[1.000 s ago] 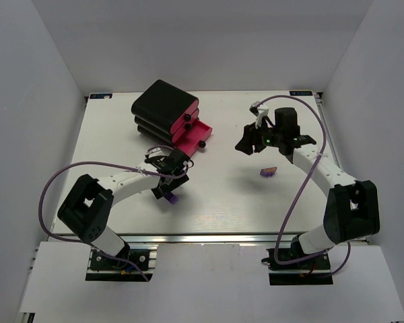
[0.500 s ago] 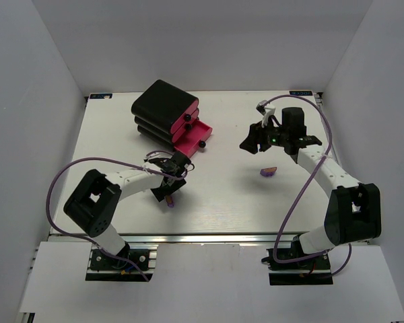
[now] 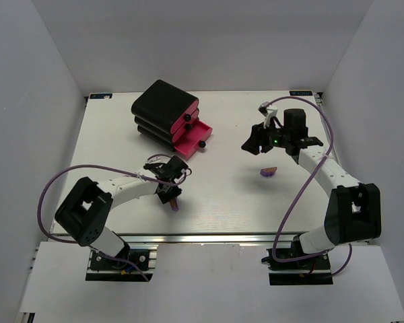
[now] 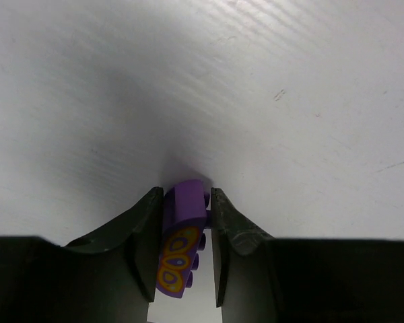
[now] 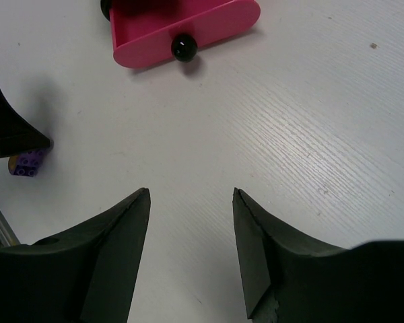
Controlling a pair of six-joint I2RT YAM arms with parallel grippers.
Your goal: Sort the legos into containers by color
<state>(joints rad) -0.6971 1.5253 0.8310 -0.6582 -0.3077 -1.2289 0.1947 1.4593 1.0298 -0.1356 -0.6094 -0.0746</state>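
Low over the bench (image 3: 222,195), the left fingers (image 3: 170,195) press against both sides of a purple lego brick (image 4: 182,232) with a yellow-orange print. Farther right, a second purple brick (image 3: 268,171) lies alone. Beyond it the right fingers (image 3: 250,144) hover spread wide, holding nothing, facing the pulled-out lowest drawer (image 5: 215,23) of the pink-fronted drawer stack (image 3: 163,102)

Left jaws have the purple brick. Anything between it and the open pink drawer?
Nothing visible. Only bare table lies between the brick and the open drawer.
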